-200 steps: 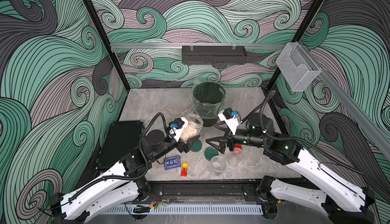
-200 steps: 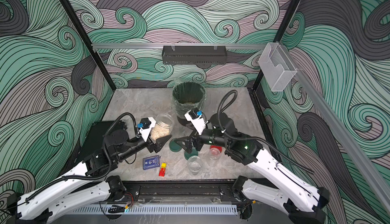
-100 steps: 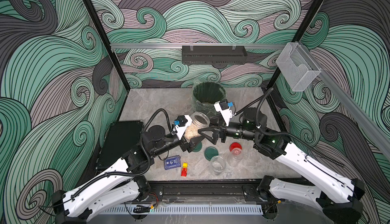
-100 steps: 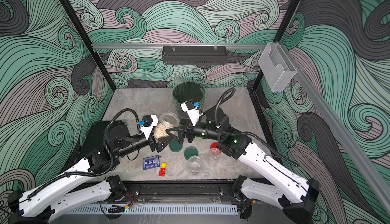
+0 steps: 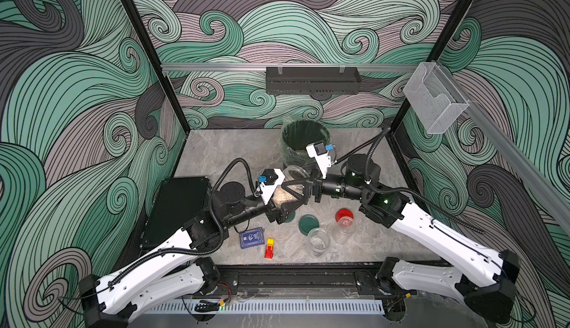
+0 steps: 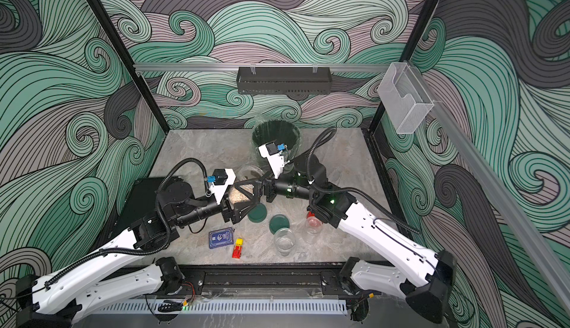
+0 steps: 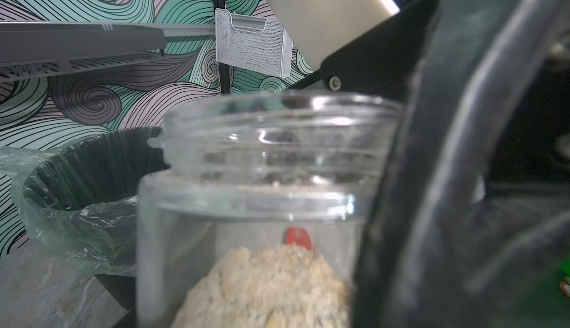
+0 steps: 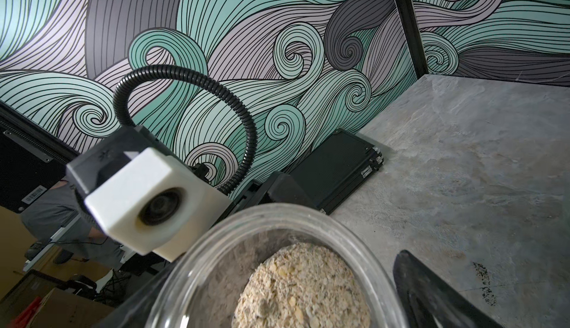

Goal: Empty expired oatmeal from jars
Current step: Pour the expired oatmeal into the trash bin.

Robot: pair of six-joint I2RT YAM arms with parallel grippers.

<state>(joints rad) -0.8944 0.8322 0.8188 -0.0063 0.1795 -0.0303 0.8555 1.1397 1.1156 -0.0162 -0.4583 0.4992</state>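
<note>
Jar (image 5: 288, 187), lidless and part full of oatmeal (image 8: 303, 286), sits clamped in the left gripper (image 5: 282, 202), just short of the bin (image 5: 303, 138). Right gripper (image 5: 294, 191) straddles it, jaws wide. Advise closing squarely on the wall and holding the jar upright until over the bin.

We are looking at a grey marbled tabletop (image 5: 222, 153). A black bin (image 5: 287, 144) with a clear liner is standing at its back, and a flat black case (image 5: 179, 206) is lying along its left edge. Toward the front, an open clear jar (image 5: 318, 241) is standing just beside another with a red lid (image 5: 344, 215) lying behind it. Two dark green lids (image 6: 279, 224) (image 6: 257, 212) are lying flat nearby. A blue card pack (image 5: 252, 238) and a red-and-yellow toy car (image 5: 269, 248) are lying side by side at the front.
</note>
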